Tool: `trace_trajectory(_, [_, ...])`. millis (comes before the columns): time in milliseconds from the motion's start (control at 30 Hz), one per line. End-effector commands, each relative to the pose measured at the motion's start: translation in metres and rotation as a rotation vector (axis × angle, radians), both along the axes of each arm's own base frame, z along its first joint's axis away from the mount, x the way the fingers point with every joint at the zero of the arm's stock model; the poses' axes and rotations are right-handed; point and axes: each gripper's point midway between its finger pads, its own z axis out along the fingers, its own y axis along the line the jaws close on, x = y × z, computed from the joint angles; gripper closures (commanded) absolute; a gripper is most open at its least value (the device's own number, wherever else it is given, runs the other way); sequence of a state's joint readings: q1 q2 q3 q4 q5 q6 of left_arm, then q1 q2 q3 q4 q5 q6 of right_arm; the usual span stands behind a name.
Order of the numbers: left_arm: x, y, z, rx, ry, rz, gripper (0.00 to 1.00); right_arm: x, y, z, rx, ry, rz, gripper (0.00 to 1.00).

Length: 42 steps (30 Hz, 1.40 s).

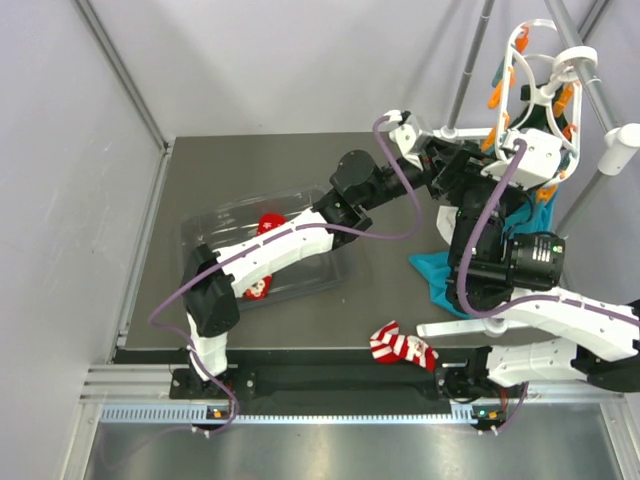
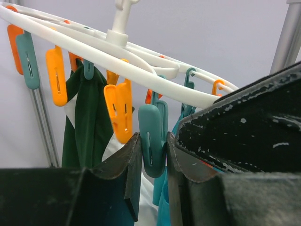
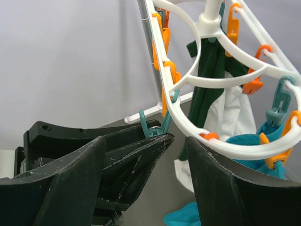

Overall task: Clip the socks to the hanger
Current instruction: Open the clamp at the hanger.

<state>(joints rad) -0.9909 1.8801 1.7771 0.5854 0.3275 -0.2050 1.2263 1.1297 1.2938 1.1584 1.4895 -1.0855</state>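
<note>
2 fingers of your left gripper (image 2: 153,157) are drawn narrow and pinch a teal peg (image 2: 151,136) from both sides. The peg dangles from the near rim of the hanger (image 2: 141,70), just beside an orange peg (image 2: 120,113). Whether the peg's mouth is sprung apart I cannot tell, as its lower end sits behind the fingers.

Your right gripper (image 3: 146,141) is spread wide and holds nothing. It faces the same stretch of rim, with the left gripper between its fingers.

Neither sock is up there. The striped sock (image 1: 403,350) lies on the table (image 1: 300,160) near its front edge, between the 2 arm bases. The red sock (image 1: 268,222) sits in the clear tray (image 1: 200,235), partly under the left arm.

I judge the step to be readying 1 peg, with 0 socks clipped. The next move likely calls for your free right gripper to close while still up at the hanger, with the striped sock left on the table for now.
</note>
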Motion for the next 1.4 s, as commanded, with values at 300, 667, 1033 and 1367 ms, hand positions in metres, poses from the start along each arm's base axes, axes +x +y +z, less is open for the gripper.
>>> trace_trajectory(300, [-0.011,0.014,0.025,-0.109,-0.082,-0.012,1.00,-0.042,-0.010,-0.036,0.179,0.266,0.125,0.35])
trace_trajectory(667, [-0.012,0.025,0.024,-0.097,-0.137,0.040,1.00,-0.041,-0.019,-0.049,0.230,0.249,0.113,0.32])
trace_trajectory(1033, [-0.030,0.036,0.047,-0.132,-0.189,0.000,1.00,-0.046,-0.020,-0.032,0.356,0.214,0.173,0.31])
trace_trajectory(1367, [-0.043,0.036,0.059,-0.150,-0.209,-0.037,1.00,-0.052,-0.018,-0.015,0.471,0.194,0.236,0.27])
